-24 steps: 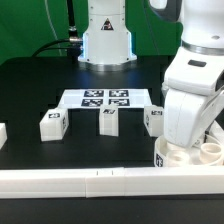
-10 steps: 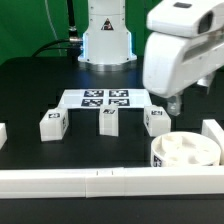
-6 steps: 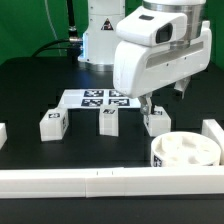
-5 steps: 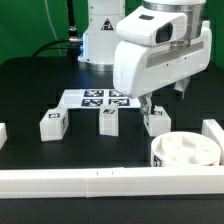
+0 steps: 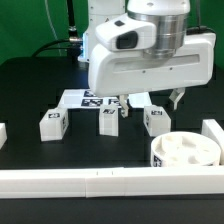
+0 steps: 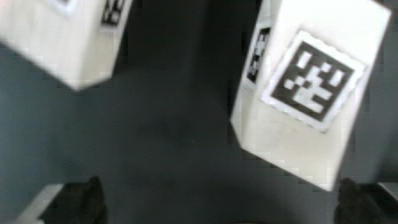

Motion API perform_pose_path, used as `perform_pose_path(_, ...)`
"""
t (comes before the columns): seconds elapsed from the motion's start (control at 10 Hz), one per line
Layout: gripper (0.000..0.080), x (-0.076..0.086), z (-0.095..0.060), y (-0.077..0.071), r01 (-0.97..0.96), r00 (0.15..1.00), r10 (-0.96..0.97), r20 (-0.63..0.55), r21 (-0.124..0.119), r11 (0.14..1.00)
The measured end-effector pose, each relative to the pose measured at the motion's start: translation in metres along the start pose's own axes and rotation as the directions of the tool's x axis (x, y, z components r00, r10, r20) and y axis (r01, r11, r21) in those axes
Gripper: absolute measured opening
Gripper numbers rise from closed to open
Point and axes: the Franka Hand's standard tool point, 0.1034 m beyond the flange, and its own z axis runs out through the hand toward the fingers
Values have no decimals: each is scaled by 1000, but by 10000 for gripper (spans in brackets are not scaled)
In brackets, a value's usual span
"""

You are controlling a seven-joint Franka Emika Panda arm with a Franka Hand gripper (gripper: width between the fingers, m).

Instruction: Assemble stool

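Exterior view: seat (image 5: 188, 152) on worktop (image 5: 30, 90) at view's right, by front rail (image 5: 60, 180); 3 legs (image 5: 108, 121) in row nr marker board (image 5: 95, 97). Wrist view: fingers (image 6: 75, 205) spread wide, empty, w/ two legs below.

The white arm (image 5: 150, 45) fills the upper middle; its gripper (image 5: 148, 98) points down, jaws wide apart, holding nothing.
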Motion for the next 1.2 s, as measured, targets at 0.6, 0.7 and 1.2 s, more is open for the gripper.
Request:
perform_pose_path(0.6, 649, 1, 2, -9, -303, 953, 301, 40, 47, 952)
perform_pose_path(0.7, 648, 5, -1, -15, -291, 956, 289, 54, 51, 955)
perform_pose_path(1.2, 649, -3, 2, -19, -178, 940, 150, 306, 64, 982)
